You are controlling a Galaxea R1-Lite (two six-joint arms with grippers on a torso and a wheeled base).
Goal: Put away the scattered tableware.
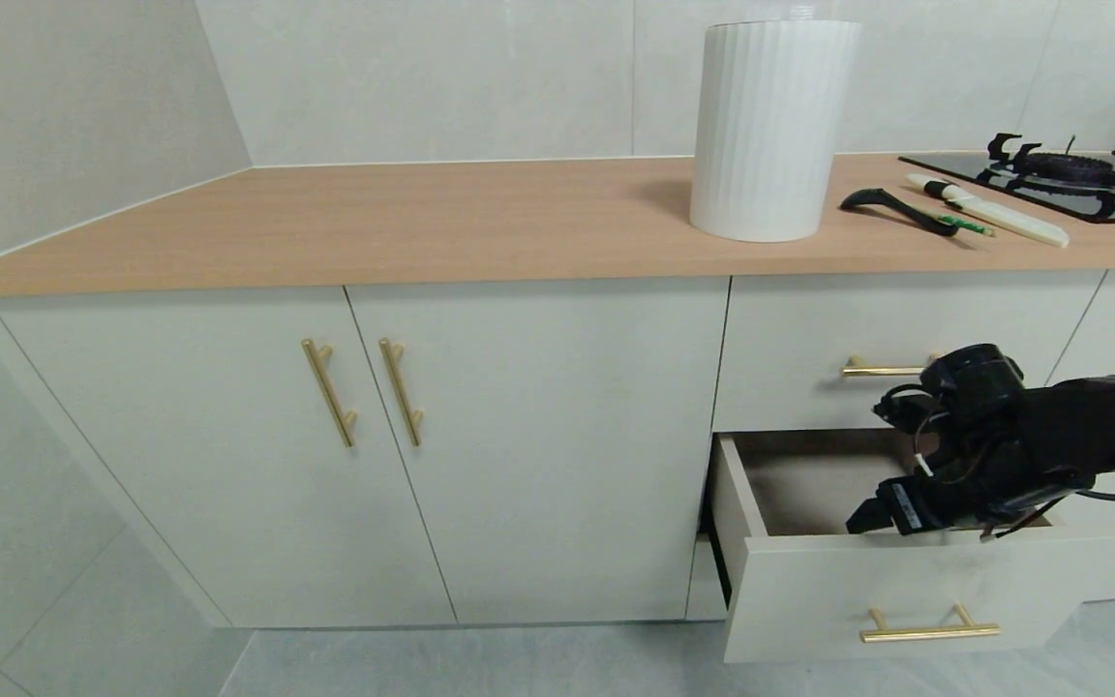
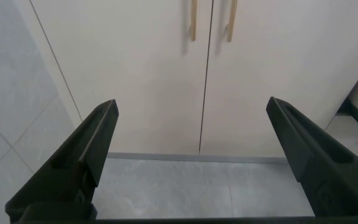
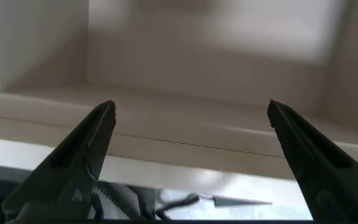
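On the wooden counter (image 1: 441, 218) at the right lie a black ladle (image 1: 896, 208), a thin green stick (image 1: 964, 226) and a long white utensil (image 1: 988, 210). Below them a lower drawer (image 1: 906, 581) stands pulled out. My right gripper (image 1: 859, 521) hangs over the drawer's open top, just behind its front panel, with nothing in it. In the right wrist view the right gripper (image 3: 190, 107) is open, facing the drawer's pale inner walls (image 3: 204, 68). My left gripper (image 2: 192, 102) is open and empty, low before the cabinet doors (image 2: 260, 81).
A tall white ribbed container (image 1: 766, 131) stands on the counter left of the utensils. A black gas hob (image 1: 1061, 169) is at the far right. The closed upper drawer's gold handle (image 1: 882, 369) sits just above my right arm. Grey floor tiles (image 2: 191, 186) lie below.
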